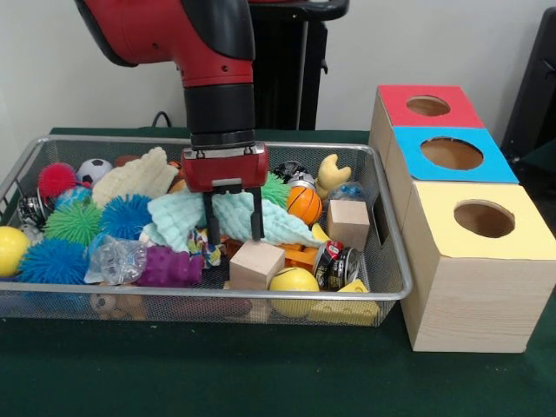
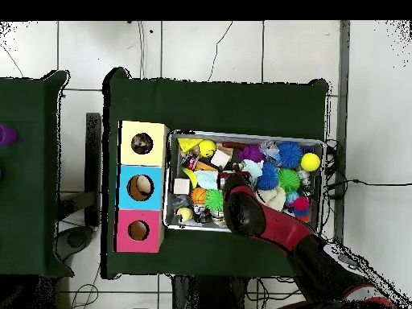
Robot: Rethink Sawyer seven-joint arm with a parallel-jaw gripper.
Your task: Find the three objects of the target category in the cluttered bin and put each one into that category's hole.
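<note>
- Hovering over the middle of the wire mesh bin (image 1: pixel 395 291), the gripper (image 1: pixel 234 228) has its two dark fingers (image 1: pixel 211 221) spread apart with nothing between them, tips sitting just above the crumpled mint cloth (image 1: pixel 187 217)
- can't tell which category is the target, so guessing here: the wooden blocks look like a set. The nearest wooden cube (image 1: pixel 256 263) lies at about 5 o'clock from the fingertips, close by and lower in the pile; a second wooden block (image 1: pixel 348 222) is off at 3 o'clock near the bin's right wall
- that near cube sits tilted with a corner toward the camera, so no real long axis, but I reckon the jaws would need to line up with its flat faces
- going left to right in the front view: smooth yellow ball (image 1: pixel 10 248) at the left edge, then spiky rubber balls, a pink one (image 1: pixel 56 178), a green one (image 1: pixel 75 222) and a blue one (image 1: pixel 126 215), all soft-looking bristles
- crinkly clear plastic thing (image 1: pixel 117 259) and a knobbly purple toy (image 1: pixel 169 268) at the front
- small basketball (image 1: pixel 304 205), a glossy yellow ball (image 1: pixel 294 281) and a shiny can (image 1: pixel 337 264) further right
- right of the bin, well clear of the gripper, is the wooden box (image 1: pixel 465 304) with three round holes: red top (image 1: pixel 429 106), blue top (image 1: pixel 452 154), yellow top (image 1: pixel 483 219)
- overhead view shows the arm (image 2: pixel 265 221) coming in over the bin's lower edge
</note>
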